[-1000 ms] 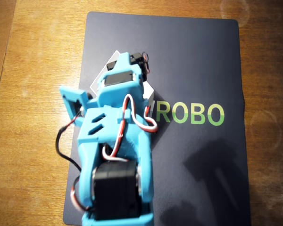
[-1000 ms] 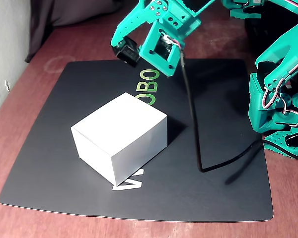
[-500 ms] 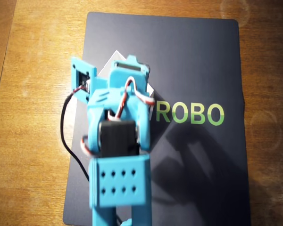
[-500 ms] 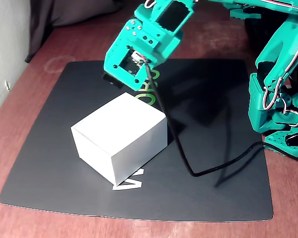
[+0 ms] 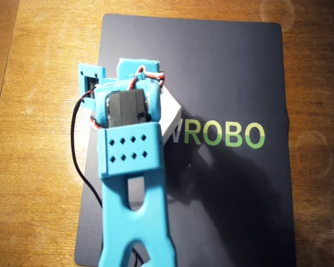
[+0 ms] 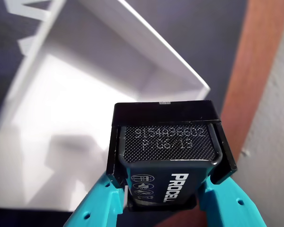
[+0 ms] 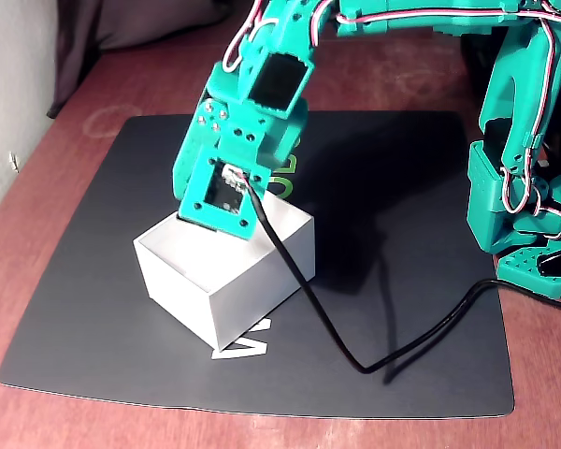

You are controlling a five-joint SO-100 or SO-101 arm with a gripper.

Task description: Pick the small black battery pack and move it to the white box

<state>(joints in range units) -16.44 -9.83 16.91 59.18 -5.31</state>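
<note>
The wrist view shows the small black battery pack (image 6: pixel 168 142), with "PROCELL" lettering, clamped between the teal fingers (image 6: pixel 102 203) of my gripper (image 6: pixel 166 165). It hangs over the open white inside of the white box (image 6: pixel 113 52). From the fixed view, the teal wrist (image 7: pixel 229 178) reaches down to the top of the white box (image 7: pixel 234 290), and the battery itself is hidden behind it. In the overhead view the arm (image 5: pixel 128 144) covers most of the white box (image 5: pixel 171 117), leaving only its right corner showing.
The box stands on a black mat (image 7: pixel 402 187) with green "ROBO" lettering (image 5: pixel 225 134), laid on a wooden table (image 5: pixel 39 111). A black cable (image 7: pixel 355 360) trails across the mat. The arm's teal base (image 7: pixel 524 187) stands at the right.
The arm has swung from behind the box to over it and dropped, carrying the battery. The gripper now sits at the box's opening.
</note>
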